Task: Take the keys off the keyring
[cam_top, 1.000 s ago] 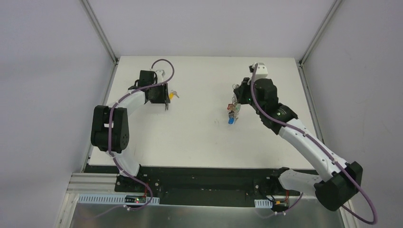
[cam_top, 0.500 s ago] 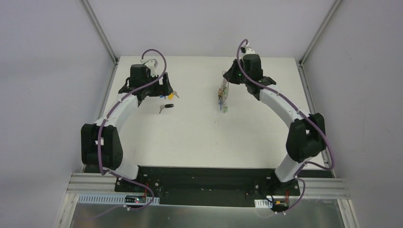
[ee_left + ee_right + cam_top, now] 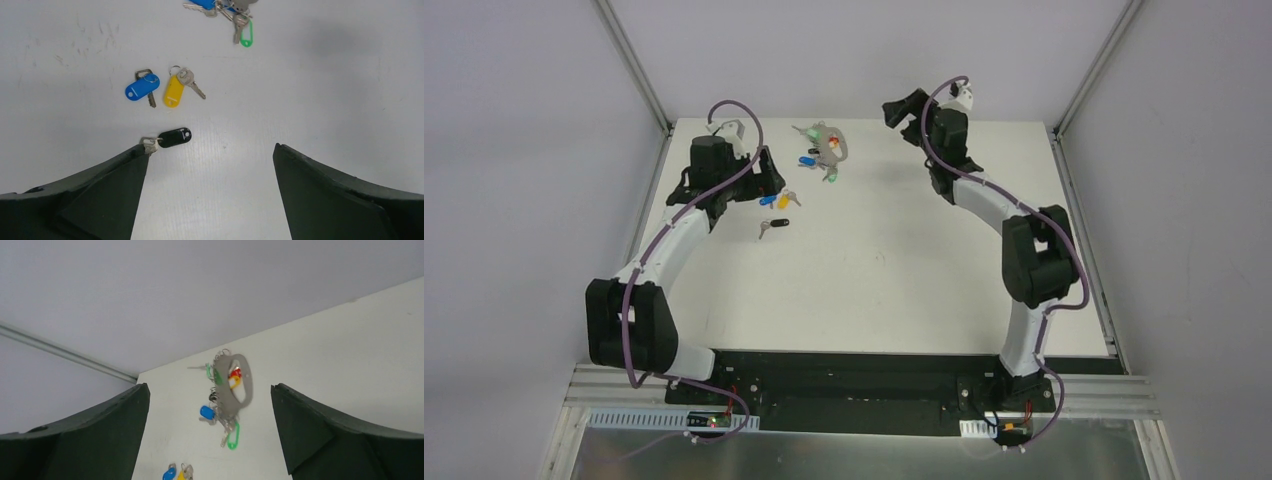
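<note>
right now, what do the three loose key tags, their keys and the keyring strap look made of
Blue tag, yellow tag and black tag: smooth plastic by the look, solid colour, soft sheen, punched hole. Key by the yellow tag: bare silvery metal, dull shine. Keyring strap: matte grey, perhaps fabric or leather; too small to tell.

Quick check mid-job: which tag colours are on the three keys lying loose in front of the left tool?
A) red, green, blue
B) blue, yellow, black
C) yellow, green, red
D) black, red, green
B: the left wrist view shows a blue-tagged key, a yellow-tagged key and a black-tagged key lying on the table, apart from the keyring, ahead of the open left tool.
</note>
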`<state>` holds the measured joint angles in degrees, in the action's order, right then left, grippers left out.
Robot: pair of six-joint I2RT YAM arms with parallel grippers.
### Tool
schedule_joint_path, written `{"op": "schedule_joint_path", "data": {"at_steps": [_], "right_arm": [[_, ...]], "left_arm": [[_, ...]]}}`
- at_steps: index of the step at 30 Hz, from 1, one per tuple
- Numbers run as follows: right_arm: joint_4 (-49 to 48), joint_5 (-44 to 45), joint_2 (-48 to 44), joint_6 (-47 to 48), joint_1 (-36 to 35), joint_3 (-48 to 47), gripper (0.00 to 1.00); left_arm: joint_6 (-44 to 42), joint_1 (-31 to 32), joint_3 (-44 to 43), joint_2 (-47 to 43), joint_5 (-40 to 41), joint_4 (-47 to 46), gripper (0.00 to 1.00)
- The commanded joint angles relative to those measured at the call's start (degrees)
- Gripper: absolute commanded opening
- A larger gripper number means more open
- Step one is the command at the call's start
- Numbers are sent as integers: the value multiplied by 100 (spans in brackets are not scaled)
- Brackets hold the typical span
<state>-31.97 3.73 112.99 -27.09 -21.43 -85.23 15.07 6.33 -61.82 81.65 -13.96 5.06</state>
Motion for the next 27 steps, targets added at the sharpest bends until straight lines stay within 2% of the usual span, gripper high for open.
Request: {"op": "schedule_joint_path", "data": {"at_steps": [1,4,7,11,16,21,27], "right_arm": [[-67,598,-1603,-219,109,942,99],[910,18,-2546,-56,254,1449,99],[1508,-105,-3602,253,261,2042,99],[1923,99,-5148,580,254,2895,99],[2819,538,-6671,1055,254,3345,99],[3440,673,-7491,1323,255,3665,99],[3584,690,-7714,1483,261,3936,99]], "left_arm": [[938,10,-25,-517,94,-445,99],[1241,9,-121,-762,55,-426,99],[1335,24,-104,-1063,225,-479,99],[1338,44,162,-1553,694,-840,99],[1244,45,449,-2232,792,-1088,99],[1136,35,719,-2591,578,-1499,99],[1092,35,940,-2619,487,-1892,99]]}}
